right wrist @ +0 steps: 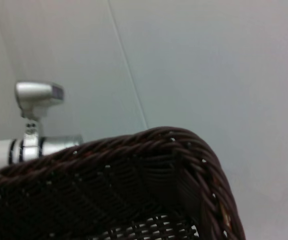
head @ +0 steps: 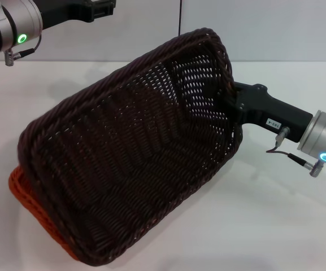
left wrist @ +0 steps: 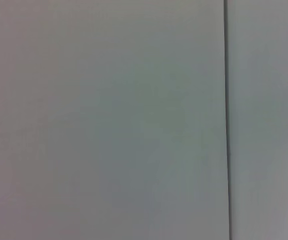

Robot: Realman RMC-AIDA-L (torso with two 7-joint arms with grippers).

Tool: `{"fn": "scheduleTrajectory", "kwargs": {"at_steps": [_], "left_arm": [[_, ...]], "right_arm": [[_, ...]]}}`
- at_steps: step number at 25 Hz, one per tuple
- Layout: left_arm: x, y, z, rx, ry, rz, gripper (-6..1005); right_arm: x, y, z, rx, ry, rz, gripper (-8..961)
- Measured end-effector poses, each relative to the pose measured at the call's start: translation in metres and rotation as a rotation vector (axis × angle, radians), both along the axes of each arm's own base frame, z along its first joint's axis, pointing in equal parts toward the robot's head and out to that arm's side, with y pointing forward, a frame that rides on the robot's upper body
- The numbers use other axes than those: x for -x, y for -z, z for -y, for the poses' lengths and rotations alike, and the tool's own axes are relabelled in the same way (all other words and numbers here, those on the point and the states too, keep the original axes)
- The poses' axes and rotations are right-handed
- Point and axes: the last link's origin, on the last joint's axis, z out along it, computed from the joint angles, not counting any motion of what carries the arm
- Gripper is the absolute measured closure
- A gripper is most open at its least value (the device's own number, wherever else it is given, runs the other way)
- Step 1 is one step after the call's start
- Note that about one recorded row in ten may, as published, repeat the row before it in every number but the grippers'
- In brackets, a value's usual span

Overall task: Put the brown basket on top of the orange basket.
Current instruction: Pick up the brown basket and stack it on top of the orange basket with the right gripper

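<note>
The brown basket is tilted, its right end raised and its left end down on the orange basket. Only a strip of the orange basket shows, under the brown one's lower left edge. My right gripper comes in from the right and is shut on the raised right rim; its fingers are hidden by the weave. The right wrist view shows that braided rim close up. My left arm stays parked high at the upper left, away from both baskets.
The baskets rest on a white table, with bare surface to the right and front. A pale wall with a vertical seam stands behind. The left wrist view shows only that wall.
</note>
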Motion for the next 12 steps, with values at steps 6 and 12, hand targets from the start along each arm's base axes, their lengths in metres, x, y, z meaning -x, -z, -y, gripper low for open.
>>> {"fn": "scheduleTrajectory", "kwargs": {"at_steps": [6,12], "left_arm": [[-0.001,-0.001,-0.001,-0.004,0.005,-0.005,143],[-0.003,-0.002,-0.002,-0.006,0.014,-0.013,143]], "right_arm": [[-0.006,0.0,-0.004,0.014,0.049,0.024,818],[-0.005,-0.002,-0.011,0.048,0.065,0.071,809]]}}
